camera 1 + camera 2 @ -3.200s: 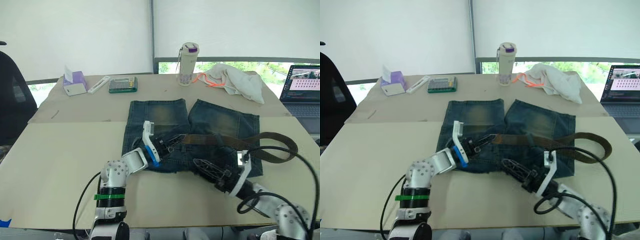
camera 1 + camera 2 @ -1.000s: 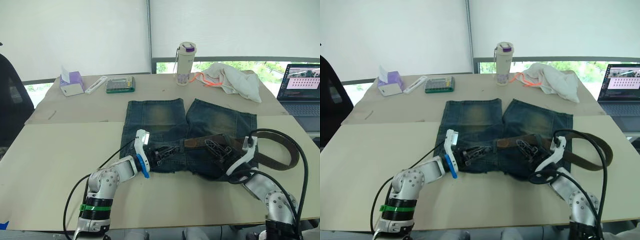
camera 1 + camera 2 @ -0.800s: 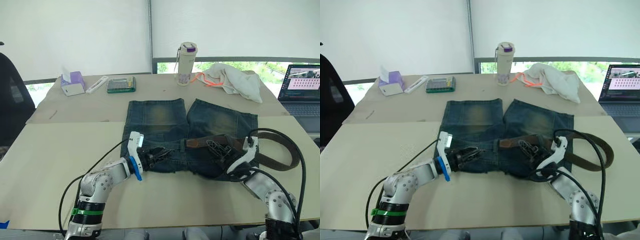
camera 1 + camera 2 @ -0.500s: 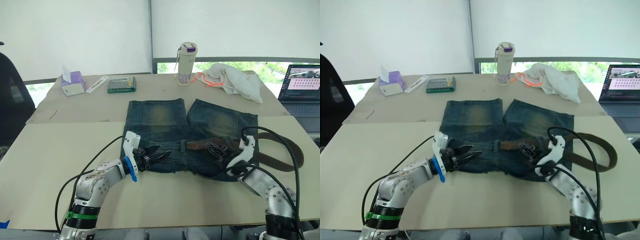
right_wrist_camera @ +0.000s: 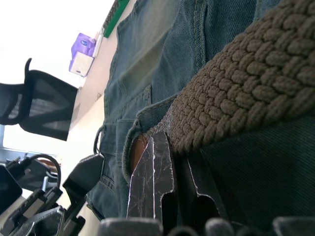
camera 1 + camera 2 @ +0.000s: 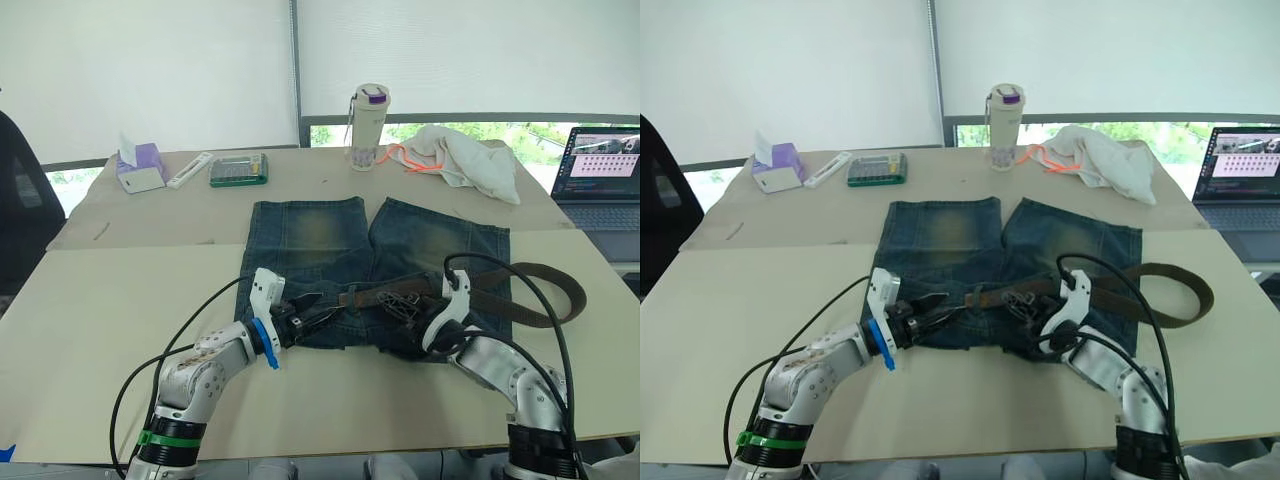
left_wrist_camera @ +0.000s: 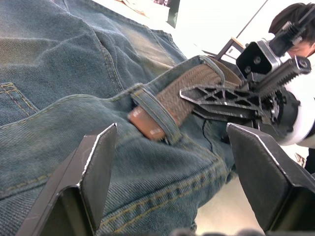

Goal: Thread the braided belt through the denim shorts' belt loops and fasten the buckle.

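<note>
Right gripper [image 6: 402, 304]: we see its two black fingers pressed together on the dark brown braided belt [image 6: 380, 293], holding the strap at the waistband of the dark blue denim shorts [image 6: 315, 232]; the tan leather belt tip [image 7: 145, 125] pokes out from under a narrow denim belt loop [image 7: 156, 114].

Left gripper [image 6: 318, 311]: we find its black fingers [image 7: 86, 184] spread wide, empty, held above the denim at 9 o'clock of the right gripper, with the belt tip between the two.

Braided belt: from the grip it runs toward 3 o'clock across the waistband, leaves the shorts and curls in a loop [image 6: 556, 297] on the table; we cannot make out the buckle.

Denim shorts: flat on the beige table [image 6: 120, 290], legs with faded tan patches pointing to 12 o'clock.

At 12 o'clock of the shorts: white bottle with purple lid [image 6: 365, 114]; at 1 o'clock, crumpled white cloth with orange cord [image 6: 470, 162]; at 2 o'clock, open laptop [image 6: 600, 175]; at 10 o'clock, green flat case [image 6: 238, 169], white slim device [image 6: 188, 169], purple-and-white tissue box [image 6: 137, 165].
</note>
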You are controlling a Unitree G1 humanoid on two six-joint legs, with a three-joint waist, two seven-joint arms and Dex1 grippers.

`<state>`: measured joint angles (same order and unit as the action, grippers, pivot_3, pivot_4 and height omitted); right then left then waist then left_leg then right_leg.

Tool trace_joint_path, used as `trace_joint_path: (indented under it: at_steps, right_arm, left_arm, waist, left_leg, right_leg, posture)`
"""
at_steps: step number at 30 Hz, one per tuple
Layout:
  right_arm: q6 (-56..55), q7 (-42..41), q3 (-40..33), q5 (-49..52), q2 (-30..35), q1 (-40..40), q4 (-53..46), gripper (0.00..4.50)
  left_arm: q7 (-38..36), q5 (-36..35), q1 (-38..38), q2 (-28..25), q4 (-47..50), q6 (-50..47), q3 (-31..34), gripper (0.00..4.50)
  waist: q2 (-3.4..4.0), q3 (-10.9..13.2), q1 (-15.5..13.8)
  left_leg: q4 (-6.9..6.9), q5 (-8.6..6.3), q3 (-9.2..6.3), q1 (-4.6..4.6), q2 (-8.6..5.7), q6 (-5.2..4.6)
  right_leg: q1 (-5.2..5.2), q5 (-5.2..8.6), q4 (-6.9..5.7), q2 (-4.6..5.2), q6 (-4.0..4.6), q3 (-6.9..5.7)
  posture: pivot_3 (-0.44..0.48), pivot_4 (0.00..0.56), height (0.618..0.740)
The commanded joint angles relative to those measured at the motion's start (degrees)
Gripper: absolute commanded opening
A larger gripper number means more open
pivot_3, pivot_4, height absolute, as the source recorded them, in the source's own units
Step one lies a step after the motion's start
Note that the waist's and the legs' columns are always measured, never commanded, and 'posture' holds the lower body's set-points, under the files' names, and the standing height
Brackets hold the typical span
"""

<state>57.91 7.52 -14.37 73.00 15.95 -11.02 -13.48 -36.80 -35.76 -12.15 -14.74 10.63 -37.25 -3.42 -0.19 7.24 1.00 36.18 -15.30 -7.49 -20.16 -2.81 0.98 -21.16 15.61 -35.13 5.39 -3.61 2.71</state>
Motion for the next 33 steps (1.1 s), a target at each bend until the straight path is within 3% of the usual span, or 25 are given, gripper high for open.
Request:
trace_joint_path:
  at_steps: [1,16,25,33]
  right_arm:
    - [-1.99,-0.6,-0.63,-0.47,0.14,-2.67,-1.84,0.0]
    - [-3.67,6.19,-0.82,8.95,-12.5,-0.95,2.26,0.0]
    - [-5.52,2.95,-3.14,17.85,-14.07,-0.94,3.3,0.0]
    - [-5.16,0.29,-0.7,17.64,-11.03,-0.1,2.55,0.0]
  left_arm:
    - [0.14,0.02,0.29,0.54,1.41,1.86,0.92,3.76]
    - [1.32,-1.48,0.13,3.32,-0.18,1.62,2.8,3.76]
    - [6.46,-16.26,-0.99,7.88,-2.08,-7.72,12.57,3.76]
    - [10.73,-21.88,-3.42,11.84,-4.03,-12.01,14.14,3.76]
  waist:
    - [0.0,0.0,-0.02]
    - [0.01,-0.01,0.07]
    - [0.01,-0.01,0.23]
    - [0.0,-0.01,0.28]
  left_leg:
    - [0.0,0.0,0.02,0.0,0.0,0.0]
    - [-0.02,0.0,-0.11,0.0,0.05,0.0]
    - [-0.02,0.0,-0.15,0.01,0.09,-0.01]
    - [0.0,0.01,-0.05,0.0,0.07,-0.01]
  right_leg:
    - [0.0,0.0,0.0,-0.01,0.0,-0.02]
    - [-0.03,-0.01,-0.01,-0.05,0.01,-0.02]
    - [-0.05,-0.01,-0.04,-0.08,0.02,-0.01]
    - [-0.04,-0.01,-0.04,-0.08,0.02,-0.02]
  posture:
    - [0.0,0.15,0.74]
    - [0.0,0.15,0.74]
    - [0.0,0.15,0.74]
    - [0.0,0.15,0.74]
